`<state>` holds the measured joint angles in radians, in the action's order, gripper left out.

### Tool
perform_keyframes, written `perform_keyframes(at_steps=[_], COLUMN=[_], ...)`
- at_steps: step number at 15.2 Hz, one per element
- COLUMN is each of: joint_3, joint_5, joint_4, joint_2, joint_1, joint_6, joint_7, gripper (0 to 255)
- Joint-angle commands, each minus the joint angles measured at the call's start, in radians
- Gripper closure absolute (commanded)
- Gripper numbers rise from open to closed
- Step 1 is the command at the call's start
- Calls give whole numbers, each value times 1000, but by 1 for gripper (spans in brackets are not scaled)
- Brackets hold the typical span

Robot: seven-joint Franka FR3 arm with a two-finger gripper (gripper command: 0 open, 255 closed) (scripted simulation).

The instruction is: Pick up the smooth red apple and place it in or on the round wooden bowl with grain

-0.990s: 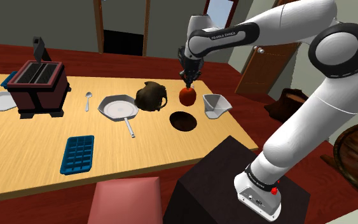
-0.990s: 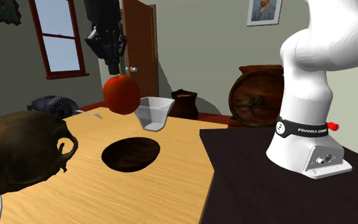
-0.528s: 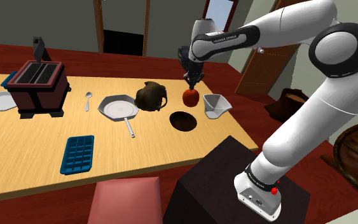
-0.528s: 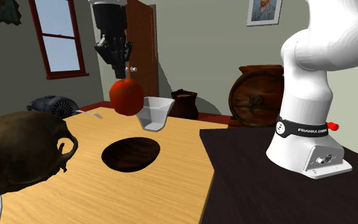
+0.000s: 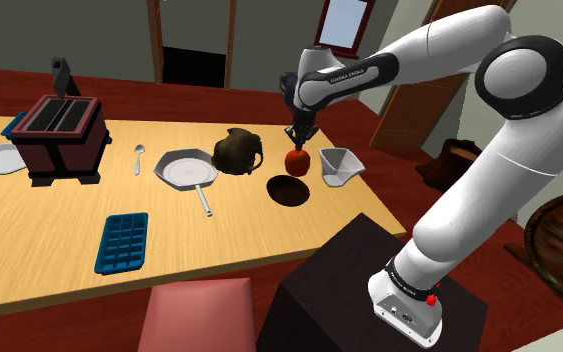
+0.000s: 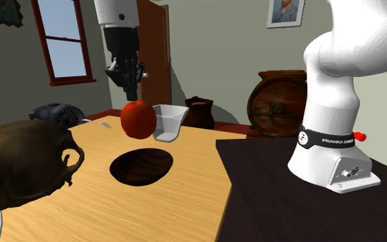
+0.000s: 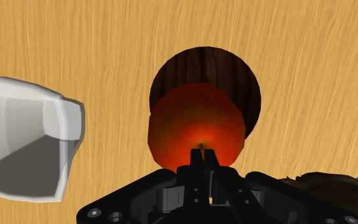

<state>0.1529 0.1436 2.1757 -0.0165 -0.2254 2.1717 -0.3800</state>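
Observation:
A smooth red apple [image 5: 297,160] [image 6: 138,119] hangs in the air just above the dark round wooden bowl [image 5: 287,189] [image 6: 141,166], which sits on the wooden table. My black gripper [image 5: 298,147] [image 6: 134,95] points straight down, shut on the apple's top, its fingers close together. In the wrist view the gripper [image 7: 201,153] pinches the apple [image 7: 196,124] at its stem, and the apple covers the near part of the bowl [image 7: 203,67] below it. The apple does not touch the bowl.
A white angular cup [image 5: 338,165] [image 6: 167,122] [image 7: 25,137] stands close beside the bowl. A dark brown pot [image 5: 238,151] [image 6: 20,163] stands on the bowl's other side. A frying pan [image 5: 187,170], spoon [image 5: 138,158], blue ice tray [image 5: 122,241] and toaster [image 5: 64,135] lie farther along the table.
The gripper has carried the apple downward and sideways, from higher above the table to just over the bowl. Nothing else on the table has moved.

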Motion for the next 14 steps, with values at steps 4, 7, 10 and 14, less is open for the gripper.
perform_keyframes(at_steps=[4,7,10,14], joint_3=[0,-1,-3,-6], joint_5=[14,23,34,50], joint_4=[29,44,57,71], joint_2=[-36,-60,-85,-120], joint_1=[1,1,1,2], joint_6=[64,101,139,187], joint_7=[-16,-26,-36,-51], gripper=[255,255,255,255])
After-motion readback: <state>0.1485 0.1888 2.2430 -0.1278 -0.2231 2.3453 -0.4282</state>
